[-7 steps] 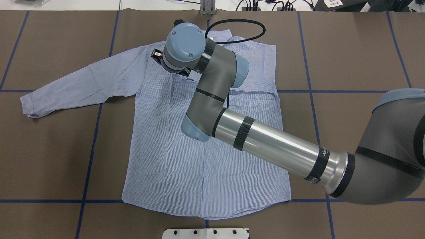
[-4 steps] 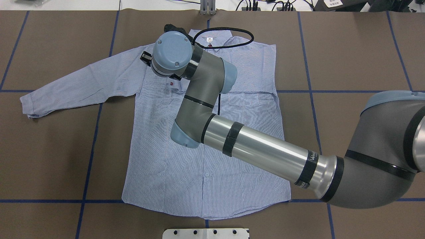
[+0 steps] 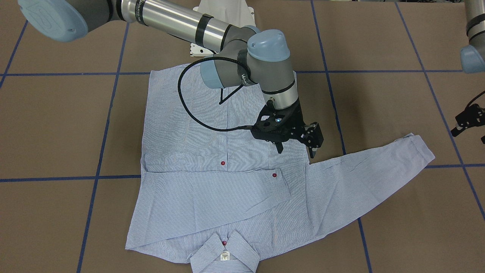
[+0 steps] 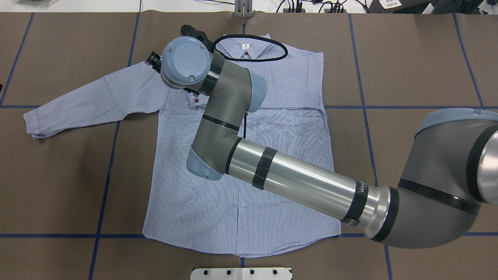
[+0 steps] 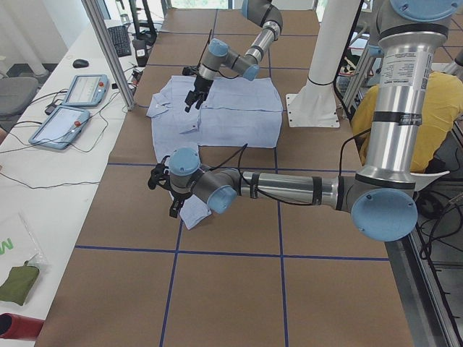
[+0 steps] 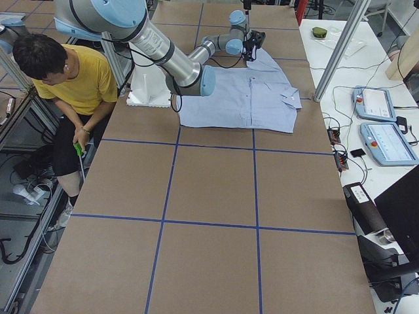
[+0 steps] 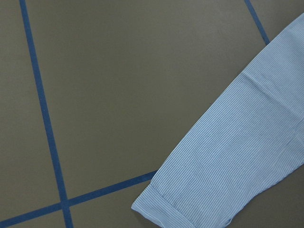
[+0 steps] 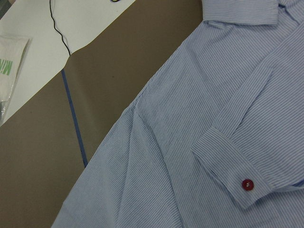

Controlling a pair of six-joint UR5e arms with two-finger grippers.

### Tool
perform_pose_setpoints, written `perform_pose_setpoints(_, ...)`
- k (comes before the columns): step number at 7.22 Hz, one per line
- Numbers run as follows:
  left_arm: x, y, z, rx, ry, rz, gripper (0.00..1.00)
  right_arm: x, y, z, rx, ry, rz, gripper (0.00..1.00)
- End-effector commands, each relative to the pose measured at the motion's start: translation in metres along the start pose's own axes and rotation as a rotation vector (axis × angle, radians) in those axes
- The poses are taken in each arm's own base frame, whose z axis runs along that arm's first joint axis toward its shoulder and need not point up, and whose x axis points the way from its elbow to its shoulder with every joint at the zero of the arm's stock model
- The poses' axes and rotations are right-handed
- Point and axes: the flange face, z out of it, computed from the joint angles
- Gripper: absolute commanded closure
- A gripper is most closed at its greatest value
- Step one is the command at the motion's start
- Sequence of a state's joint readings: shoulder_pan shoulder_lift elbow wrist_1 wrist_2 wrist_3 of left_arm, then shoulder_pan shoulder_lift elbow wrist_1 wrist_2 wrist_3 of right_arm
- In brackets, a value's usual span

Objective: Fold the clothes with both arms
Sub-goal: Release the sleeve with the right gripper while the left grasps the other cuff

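Note:
The light blue striped shirt (image 4: pixel 241 186) lies flat and face up, its collar (image 3: pixel 223 254) at the far side from the robot. One sleeve is folded across the chest, and its cuff (image 3: pixel 273 182) with a red button also shows in the right wrist view (image 8: pixel 237 175). The other sleeve (image 4: pixel 89 101) stretches out to the robot's left. My right gripper (image 3: pixel 296 153) is open and empty and hovers well above the shirt's left shoulder and armpit. My left gripper (image 3: pixel 469 118) is by that sleeve's cuff (image 7: pixel 228 180); it is open.
The brown table cover (image 4: pixel 408 58) carries a grid of blue tape lines. The white pedestal base (image 4: pixel 241 273) is at the near edge. A person in yellow (image 6: pixel 72 72) sits beside the robot. Teach pendants (image 5: pixel 72 101) lie on the side table.
My right arm has swung to the left across the upper shirt, from near the collar to the left shoulder. The collar and the folded cuff have come into view. The shirt has not moved.

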State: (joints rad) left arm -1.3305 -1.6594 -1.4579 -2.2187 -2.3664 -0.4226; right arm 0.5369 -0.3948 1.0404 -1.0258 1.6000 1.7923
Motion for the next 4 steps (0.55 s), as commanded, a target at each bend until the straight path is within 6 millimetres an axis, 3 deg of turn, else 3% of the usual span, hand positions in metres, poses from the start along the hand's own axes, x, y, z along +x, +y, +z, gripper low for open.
perform_pose_setpoints(1, -0.005, 0.014, 0.048, -0.007, 0.016, -0.159, 0.11, 0.043, -0.045, -0.019, 0.027, 0.051, 0.025, 0.01)
perform_pose_setpoints(2, 0.003, 0.032, 0.071, -0.037, 0.032, -0.220, 0.19, 0.080, -0.061, -0.018, 0.018, 0.070, 0.023, 0.01)
perform_pose_setpoints(3, -0.013, 0.055, 0.082, -0.047, 0.038, -0.258, 0.22, 0.108, -0.076, -0.030, 0.027, 0.062, -0.007, 0.01)
perform_pose_setpoints(4, -0.017, 0.060, 0.084, -0.050, 0.045, -0.299, 0.24, 0.119, -0.081, -0.034, 0.031, 0.063, -0.023, 0.01)
